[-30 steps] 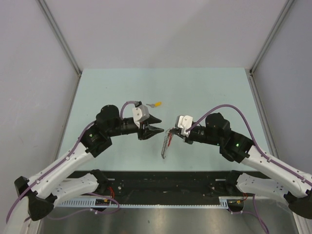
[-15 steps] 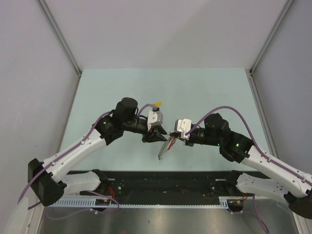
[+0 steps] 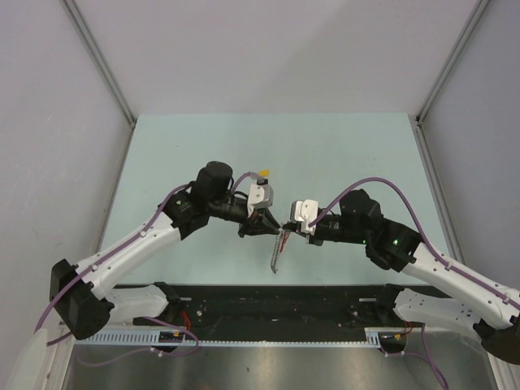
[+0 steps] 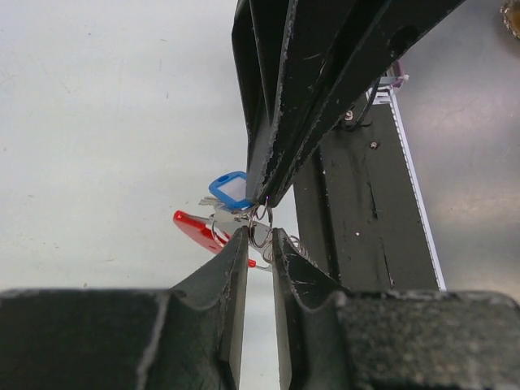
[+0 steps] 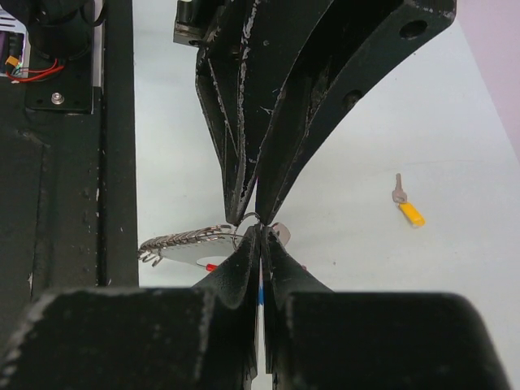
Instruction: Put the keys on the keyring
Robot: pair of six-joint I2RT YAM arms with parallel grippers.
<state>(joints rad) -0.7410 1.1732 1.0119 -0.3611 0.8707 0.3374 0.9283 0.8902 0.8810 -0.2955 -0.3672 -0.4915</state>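
The keyring point(image 3: 276, 249), a silvery chain with a red tag point(image 4: 195, 230), hangs in the air between my two grippers over the table's near middle. A blue-capped key point(image 4: 229, 188) hangs on it. My right gripper point(image 5: 260, 231) is shut on the ring's wire, and its chain point(image 5: 183, 240) trails left. My left gripper point(image 4: 260, 234) faces it tip to tip, jaws narrowed onto the same ring. In the top view the left gripper point(image 3: 271, 225) and the right gripper point(image 3: 286, 230) almost touch. A yellow-capped key point(image 5: 410, 213) lies loose on the table behind, partly hidden by the left wrist in the top view point(image 3: 262, 173).
A black rail point(image 3: 276, 296) runs along the table's near edge, just below the hanging keyring; it also shows in the left wrist view point(image 4: 357, 211). Grey walls point(image 3: 65, 162) close in the pale green table point(image 3: 341, 146) on three sides.
My left arm has swung in from the left and its open jaws have narrowed onto the ring held by the right gripper. The right gripper has stayed almost still.
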